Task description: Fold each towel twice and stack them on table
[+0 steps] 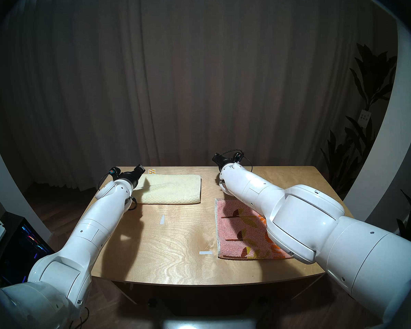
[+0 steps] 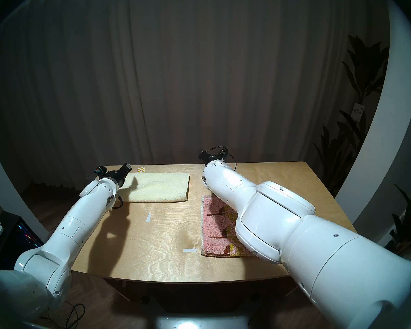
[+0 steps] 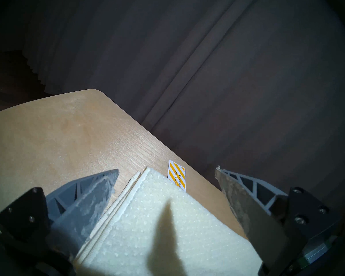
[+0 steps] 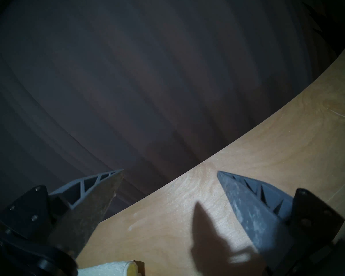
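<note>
lying apart on the table [image 1: 176, 250], cream-yellow towel [image 1: 173, 189] folded far left under the empty, spread-jawed left gripper [image 3: 166, 171], pink patterned towel [image 1: 242, 228] near right, nearer than the likewise empty, spread right gripper [image 4: 170, 171].

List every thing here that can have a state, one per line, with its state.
Cream towel: folded, flat on the table, not held.
Pink towel: folded, flat on the table, apart from the cream one, not stacked.
Left pincer: open, empty, above the cream towel's corner.
Right pincer: open, empty, above bare table at the far edge.
</note>
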Controlling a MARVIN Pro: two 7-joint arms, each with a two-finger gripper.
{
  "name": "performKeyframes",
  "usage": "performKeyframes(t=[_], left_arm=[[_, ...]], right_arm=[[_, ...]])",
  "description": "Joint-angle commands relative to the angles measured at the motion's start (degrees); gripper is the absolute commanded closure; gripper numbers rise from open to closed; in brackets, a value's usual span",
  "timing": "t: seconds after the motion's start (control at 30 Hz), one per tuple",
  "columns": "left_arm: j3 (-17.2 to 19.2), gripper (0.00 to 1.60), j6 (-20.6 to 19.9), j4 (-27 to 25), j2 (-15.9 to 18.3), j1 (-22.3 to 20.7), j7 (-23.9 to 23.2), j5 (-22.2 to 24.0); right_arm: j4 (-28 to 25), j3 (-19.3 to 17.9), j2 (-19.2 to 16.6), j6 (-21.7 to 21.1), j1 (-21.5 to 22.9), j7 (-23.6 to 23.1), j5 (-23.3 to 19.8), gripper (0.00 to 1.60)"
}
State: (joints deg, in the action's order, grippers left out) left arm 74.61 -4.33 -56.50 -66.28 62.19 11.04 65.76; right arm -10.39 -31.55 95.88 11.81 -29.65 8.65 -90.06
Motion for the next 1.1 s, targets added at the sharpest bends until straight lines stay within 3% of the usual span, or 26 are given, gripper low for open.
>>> performKeyframes(t=[0.0, 1.07], left_arm=[[-0.3, 0.0, 1.8, -3.4, 1.6, 1.2, -0.7, -1.7], [-0.6, 0.0, 8.4, -15.8, 6.9, 10.1, -2.2, -7.5]], right_arm=[[-0.5, 1.9, -0.8, 1.7, 0.3, -1.7, 2.1, 0.0], [-0.7, 9.7, -5.1, 7.7, -2.2, -6.9, 9.2, 0.0]])
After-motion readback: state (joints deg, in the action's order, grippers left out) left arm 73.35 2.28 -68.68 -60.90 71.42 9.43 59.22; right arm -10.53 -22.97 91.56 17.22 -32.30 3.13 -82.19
